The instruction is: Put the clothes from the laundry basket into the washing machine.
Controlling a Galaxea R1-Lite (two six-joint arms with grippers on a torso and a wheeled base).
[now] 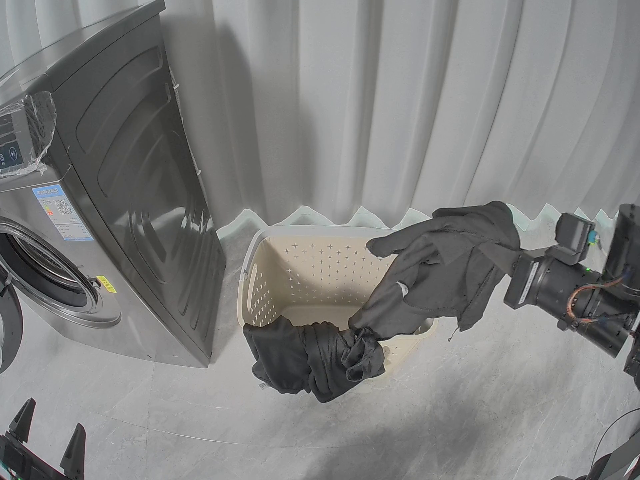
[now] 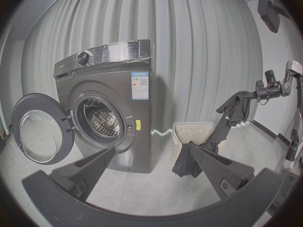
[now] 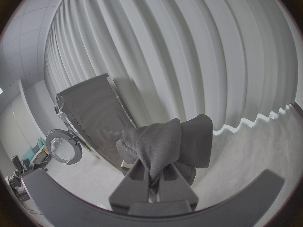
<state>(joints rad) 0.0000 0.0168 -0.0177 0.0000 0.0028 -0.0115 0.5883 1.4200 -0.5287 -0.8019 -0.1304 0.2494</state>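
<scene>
A: Left gripper (image 1: 50,425)?
B: Low and nearest, jaws apart, empty.
A: Right gripper (image 3: 154,171)?
B: Clenched on the cloth (image 1: 440,268), held up to the right of the basket (image 1: 300,268). The tail drapes over the near rim.
A: Step?
B: Lifting out, I'd say. Next, raise it clear, then swing left to the washer (image 1: 133,168).

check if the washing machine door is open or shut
Open: the washing machine door stands swung wide on its hinge, clear of the opening, and the bare metal drum shows inside.
</scene>
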